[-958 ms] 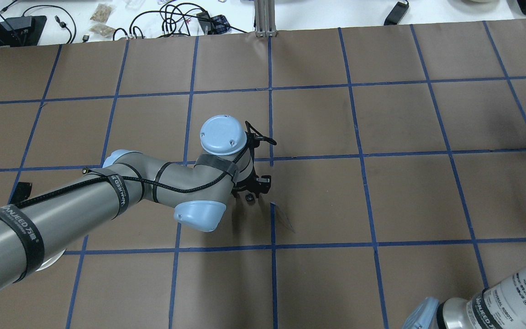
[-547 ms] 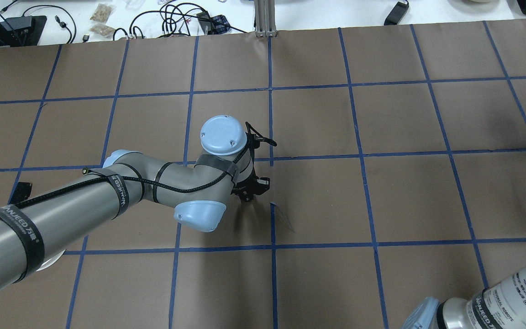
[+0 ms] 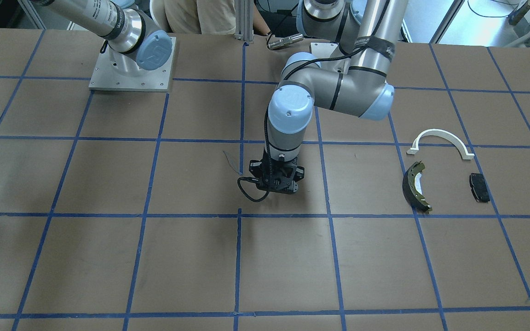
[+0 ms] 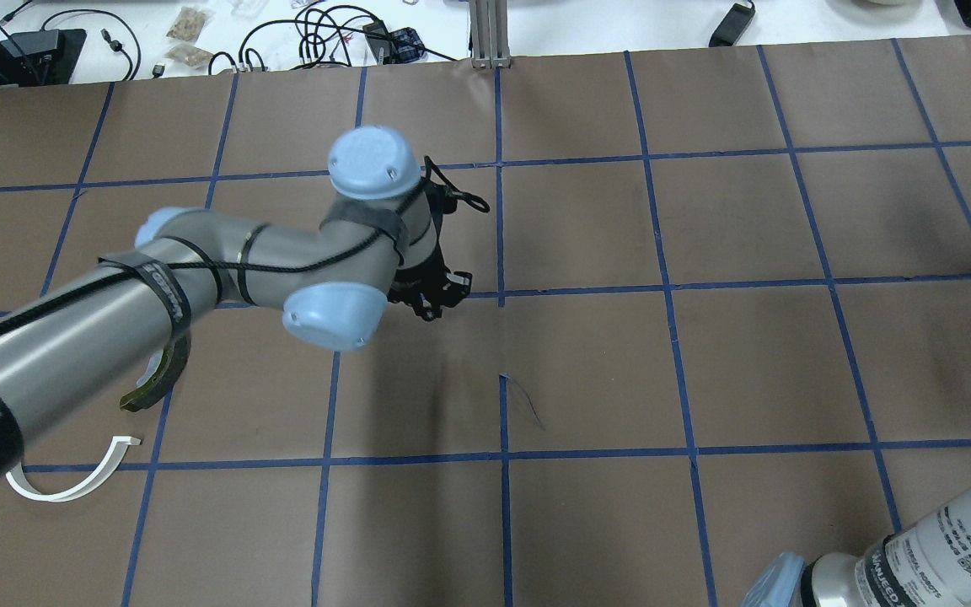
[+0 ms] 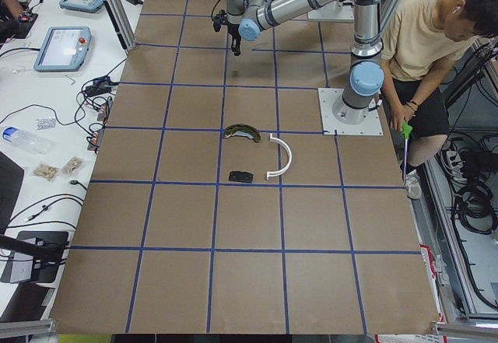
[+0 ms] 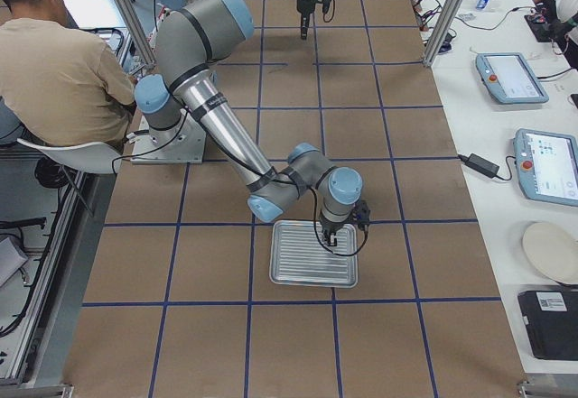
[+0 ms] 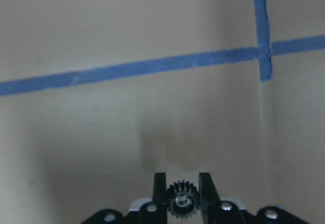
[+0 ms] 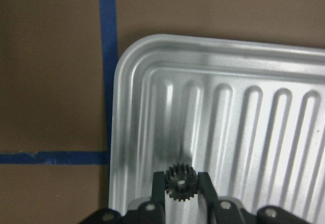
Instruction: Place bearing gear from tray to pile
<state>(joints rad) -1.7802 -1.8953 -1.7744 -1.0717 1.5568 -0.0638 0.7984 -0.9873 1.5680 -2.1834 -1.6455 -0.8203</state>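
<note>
- Bearing gear (image 7: 182, 203): a small black toothed wheel with a bright bore, clamped between the two fingers of the left tool (image 7: 183, 183), one finger on each side of its teeth.
- The left tool hangs over bare brown tabletop (image 7: 101, 132) near the middle, close to a crossing of blue tape lines (image 7: 152, 66). A faint shadow lies on the paper just ahead of the fingers.
- The pile (image 5: 242, 131) lies well apart from that tool, toward the robot's left end. It holds a white arch piece (image 3: 437, 133), an olive-and-black brake shoe (image 3: 408, 187) near it and a small black pad (image 3: 479, 187) near both, with none touching another.
- A second bearing gear (image 8: 181, 186) of the same look is gripped in the right tool (image 8: 181, 177), whose fingers are closed on it.
- The right tool is over the tray (image 8: 122, 132), a silver ribbed pan, near one rounded corner. Whether this gear touches the tray floor cannot be told.
- The tray sits at the robot's right end of the tabletop, well apart from the pile.
</note>
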